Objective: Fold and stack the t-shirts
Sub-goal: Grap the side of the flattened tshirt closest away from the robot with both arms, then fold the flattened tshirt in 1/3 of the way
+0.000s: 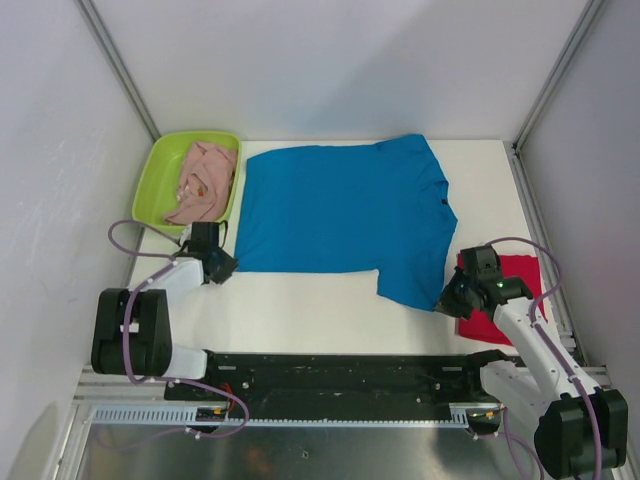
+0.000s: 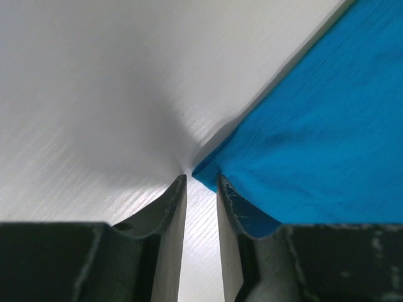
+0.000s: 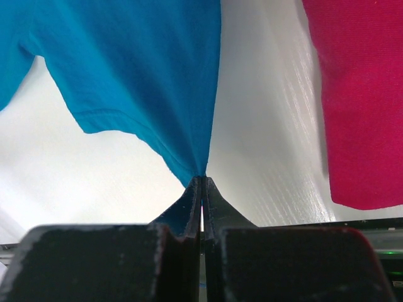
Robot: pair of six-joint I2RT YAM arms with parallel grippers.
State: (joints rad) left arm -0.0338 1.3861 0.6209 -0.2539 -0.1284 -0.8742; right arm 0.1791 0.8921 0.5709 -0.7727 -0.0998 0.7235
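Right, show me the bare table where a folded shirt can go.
Widest bare strip: table between the blue t-shirt and the arms' bases. Smaller patch: between its collar and the right wall. Crowded: near right, red t-shirt; far left, green tray.

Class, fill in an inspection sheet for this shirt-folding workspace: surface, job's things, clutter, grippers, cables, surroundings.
Surface: white table, smooth, no stains seen.
Job's things: blue t-shirt spread flat mid-table; red t-shirt at the right edge, partly hidden by the right arm; pink t-shirt crumpled in the lime-green tray.
Clutter: nothing seen beyond the tray in the far left corner.
Grippers: left gripper narrowly open at the blue t-shirt's near left corner, its tip between the jaws; right gripper shut on the blue t-shirt's sleeve corner.
Cables: purple cables looping from each arm.
Surroundings: white walls, metal corner posts.
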